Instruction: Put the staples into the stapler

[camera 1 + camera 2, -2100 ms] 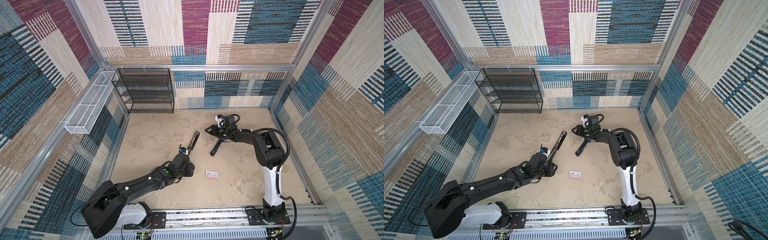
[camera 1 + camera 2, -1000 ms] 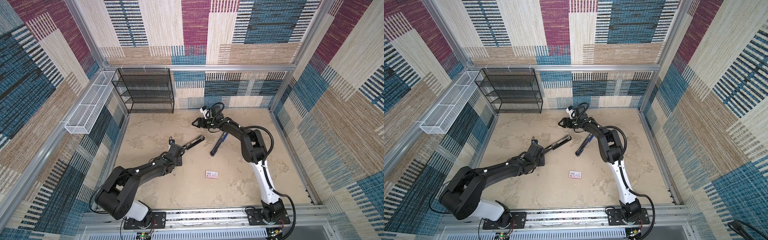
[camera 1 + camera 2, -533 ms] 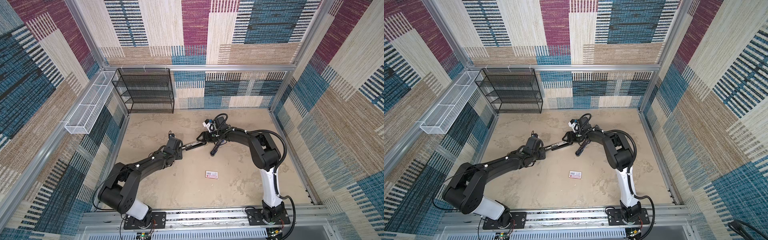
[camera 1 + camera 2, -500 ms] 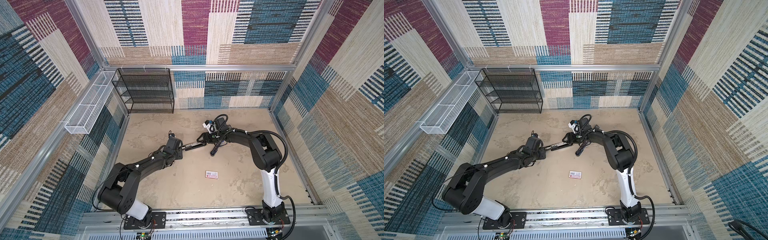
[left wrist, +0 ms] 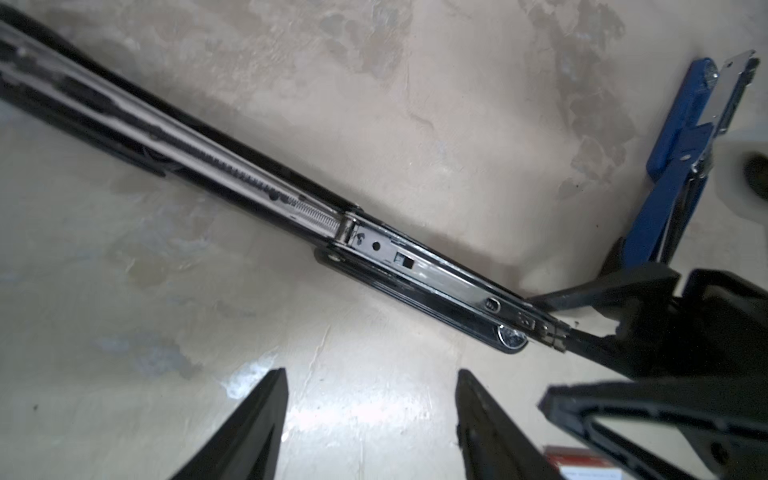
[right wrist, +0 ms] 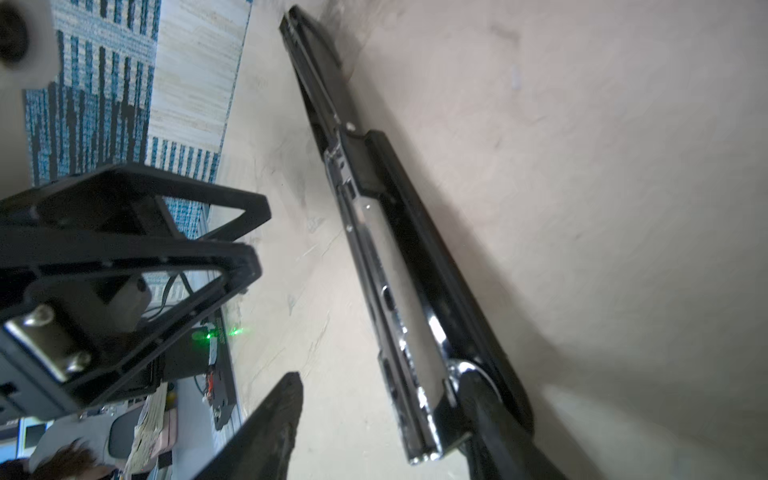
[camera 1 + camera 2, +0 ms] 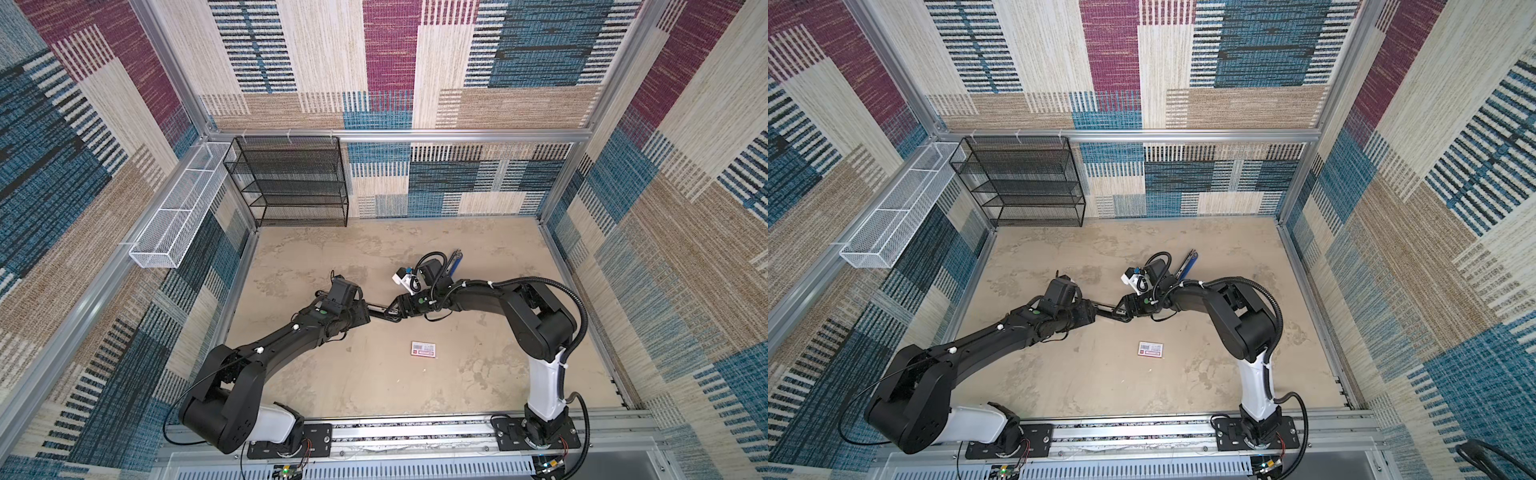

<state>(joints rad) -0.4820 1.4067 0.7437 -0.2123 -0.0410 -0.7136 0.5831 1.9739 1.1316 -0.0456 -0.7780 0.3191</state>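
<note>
**Q:** What colours mark the two staplers?
**A:** The black stapler (image 5: pixel 415 270) is glossy black with a chrome rail. The blue stapler (image 5: pixel 673 158), at its 2 o'clock in both top views, is bright blue with silver metal.

**Q:** And the card box (image 7: pixel 423 348)?
**A:** It is white with a black barcode and a red band along one long edge, at 4 o'clock from the black stapler.

**Q:** And the surroundings?
**A:** The floor (image 7: pixel 353 395) is mottled beige. The walls (image 7: pixel 390 62) are a woven patchwork of blue, maroon, cream and tan, partly striped. The shelf (image 7: pixel 291 183) is black mesh and the basket (image 7: pixel 174 224) white mesh.
</note>
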